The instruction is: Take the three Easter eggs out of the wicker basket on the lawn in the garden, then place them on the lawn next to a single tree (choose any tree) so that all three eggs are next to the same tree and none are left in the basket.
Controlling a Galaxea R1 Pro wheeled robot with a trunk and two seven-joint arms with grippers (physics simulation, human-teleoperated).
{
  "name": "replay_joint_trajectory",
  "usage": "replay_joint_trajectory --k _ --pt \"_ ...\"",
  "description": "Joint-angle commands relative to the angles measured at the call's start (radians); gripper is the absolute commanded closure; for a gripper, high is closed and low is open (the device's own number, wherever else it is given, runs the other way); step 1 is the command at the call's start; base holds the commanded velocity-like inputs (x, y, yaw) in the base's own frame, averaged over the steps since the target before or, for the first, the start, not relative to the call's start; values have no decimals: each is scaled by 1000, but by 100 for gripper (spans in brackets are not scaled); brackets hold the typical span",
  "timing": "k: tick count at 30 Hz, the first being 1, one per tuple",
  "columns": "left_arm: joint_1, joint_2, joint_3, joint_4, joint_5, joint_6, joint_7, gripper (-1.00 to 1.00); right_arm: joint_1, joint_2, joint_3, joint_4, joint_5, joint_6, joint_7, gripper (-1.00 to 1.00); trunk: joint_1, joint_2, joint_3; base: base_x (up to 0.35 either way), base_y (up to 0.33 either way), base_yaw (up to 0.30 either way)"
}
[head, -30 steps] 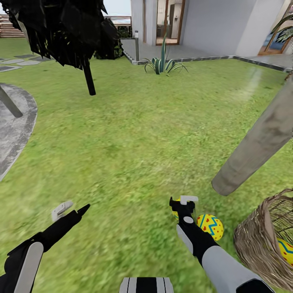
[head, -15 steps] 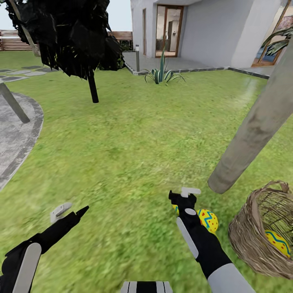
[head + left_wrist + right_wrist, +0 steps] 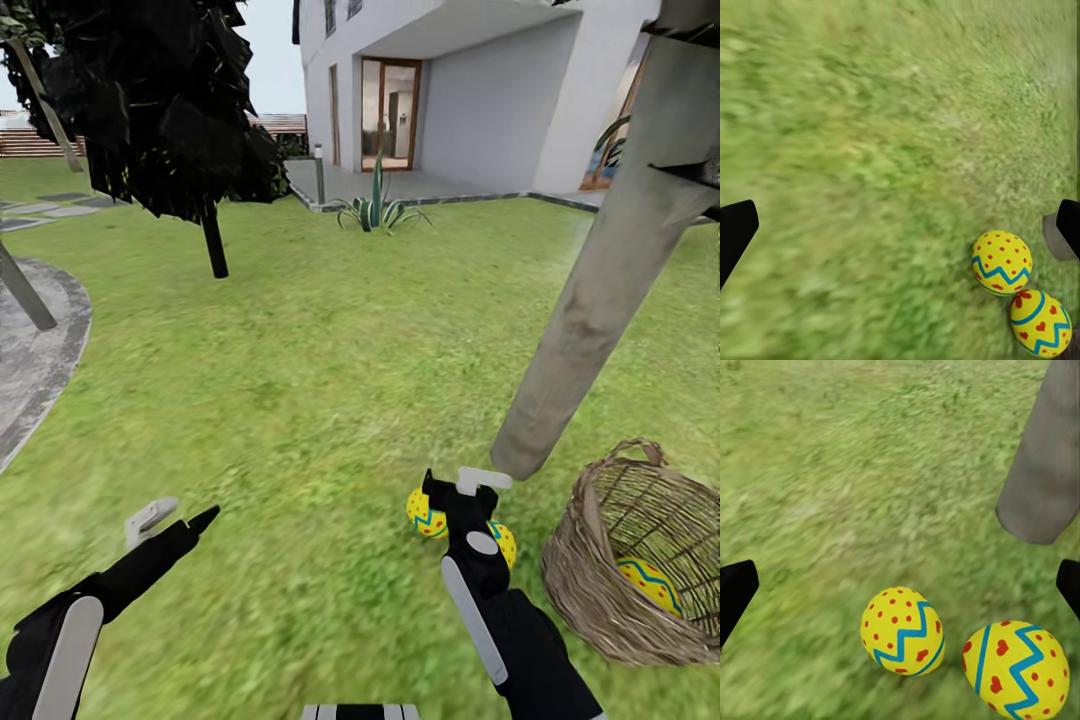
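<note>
Two yellow Easter eggs (image 3: 425, 512) (image 3: 505, 541) lie on the lawn (image 3: 330, 400) close to the foot of the pale grey tree trunk (image 3: 590, 300). In the right wrist view both eggs (image 3: 902, 631) (image 3: 1016, 667) rest on the grass below the trunk (image 3: 1046, 465). My right gripper (image 3: 460, 487) hovers over them, open and holding nothing. The third egg (image 3: 650, 585) sits inside the wicker basket (image 3: 585, 560), which stands to the right of the trunk. My left gripper (image 3: 178, 516) hangs open over bare grass at the left, and its wrist view catches the two eggs (image 3: 1002, 262) (image 3: 1041, 322).
A near-black tree (image 3: 213, 245) stands at the back left. The grey paved patio (image 3: 35, 360) curves in at the left edge. A spiky plant (image 3: 375, 210) grows before the white house (image 3: 480, 90). Open grass stretches ahead.
The head view has tilted up and shifted, showing more of the trunk, the house and the basket. My right gripper sits a little further right over the eggs. The eggs lie still.
</note>
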Motion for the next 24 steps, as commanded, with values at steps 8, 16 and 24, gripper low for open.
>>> replay_joint_trajectory --k 8,16,24 --pt "-1 0 2 0 -2 7 -4 -100 1 0 2 -4 -7 4 -7 -100 -4 2 30 -203 5 0" --pt "-1 0 2 0 -2 8 -4 -100 1 -2 2 -4 -6 4 -8 -100 -7 3 61 -49 4 0" --pt "-1 0 2 0 -3 8 -4 -100 1 -1 2 -3 -7 4 -7 -100 -11 5 92 -1 0 0"
